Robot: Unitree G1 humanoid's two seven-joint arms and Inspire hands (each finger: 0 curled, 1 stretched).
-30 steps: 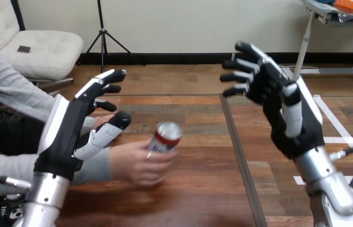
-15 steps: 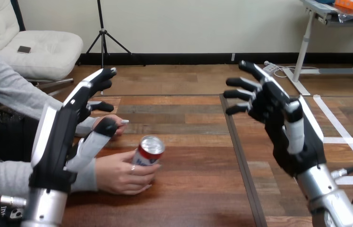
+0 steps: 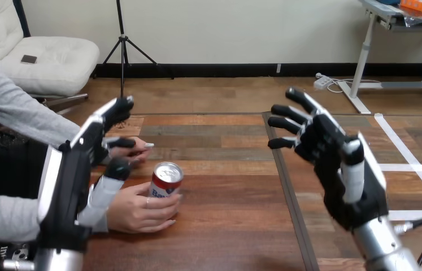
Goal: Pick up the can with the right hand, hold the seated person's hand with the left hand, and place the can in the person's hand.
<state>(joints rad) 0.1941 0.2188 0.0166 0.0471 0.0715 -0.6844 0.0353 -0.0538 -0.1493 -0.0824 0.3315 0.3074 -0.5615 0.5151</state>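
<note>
Left hand [image 3: 66, 195] rises at the near left of the wooden surface [image 3: 225, 226], its white-shelled back towards the camera, fingers [image 3: 102, 119] partly curled and gripping nothing. Its thumb [image 3: 105, 189] lies against the wrist end of the person's nearer hand [image 3: 136, 210], though whether they touch I cannot tell. Across from it, the right hand [image 3: 338, 169] hangs above the surface's right half, open and empty, fingers spread and pointing left, well apart from the can. The person's nearer hand rests on the surface and wraps round the can [image 3: 165, 182], a red-and-white drink can with a silver top, standing close to upright. Just beyond it, the person's farther hand [image 3: 128, 148] shows partly behind the left hand's fingers.
</note>
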